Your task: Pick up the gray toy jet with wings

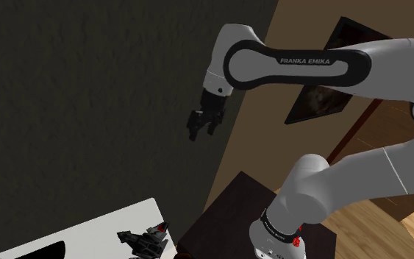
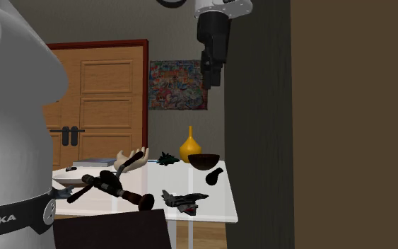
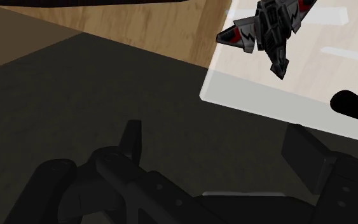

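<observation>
The toy jet (image 1: 148, 239) is dark grey with red marks on its wings. It lies near the corner of a white table (image 1: 65, 239) at the shoulder view's lower left. From the second exterior view the jet (image 2: 183, 201) sits close to the table's near edge (image 2: 211, 216). My gripper (image 1: 201, 125) hangs high above the table, well clear of the jet, and is open with nothing between its fingers. In the wrist view the fingers (image 3: 131, 137) stand apart and the jet (image 3: 266, 28) lies far ahead, beyond the right finger, on the table corner (image 3: 234, 95).
On the table stand a yellow vase (image 2: 190, 145), a dark bowl (image 2: 203, 160), a black object (image 2: 213, 176), a pale hand-shaped thing (image 2: 130, 161) and a dark long-handled object (image 2: 109, 187). A dark wall (image 2: 261, 120) rises beside the gripper. A dark low box (image 1: 234, 210) stands by the table.
</observation>
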You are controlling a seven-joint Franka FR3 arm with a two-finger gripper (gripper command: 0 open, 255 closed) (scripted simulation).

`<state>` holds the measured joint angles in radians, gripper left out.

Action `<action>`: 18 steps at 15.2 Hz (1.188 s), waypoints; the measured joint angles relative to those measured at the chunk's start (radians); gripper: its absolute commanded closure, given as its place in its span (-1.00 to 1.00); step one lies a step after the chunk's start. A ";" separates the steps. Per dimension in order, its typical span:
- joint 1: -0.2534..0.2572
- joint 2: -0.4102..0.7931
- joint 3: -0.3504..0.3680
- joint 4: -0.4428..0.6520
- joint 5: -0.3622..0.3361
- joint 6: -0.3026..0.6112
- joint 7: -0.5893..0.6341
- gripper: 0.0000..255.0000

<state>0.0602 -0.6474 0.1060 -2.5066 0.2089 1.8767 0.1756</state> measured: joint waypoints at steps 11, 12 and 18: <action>0.073 0.307 0.162 -0.018 0.058 0.298 0.155 -1.00; 0.081 0.343 0.180 -0.021 0.061 0.334 0.171 -1.00; 0.106 0.558 0.255 0.037 0.029 0.473 0.274 -1.00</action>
<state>0.1658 -0.0890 0.3613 -2.4698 0.2376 2.3499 0.4496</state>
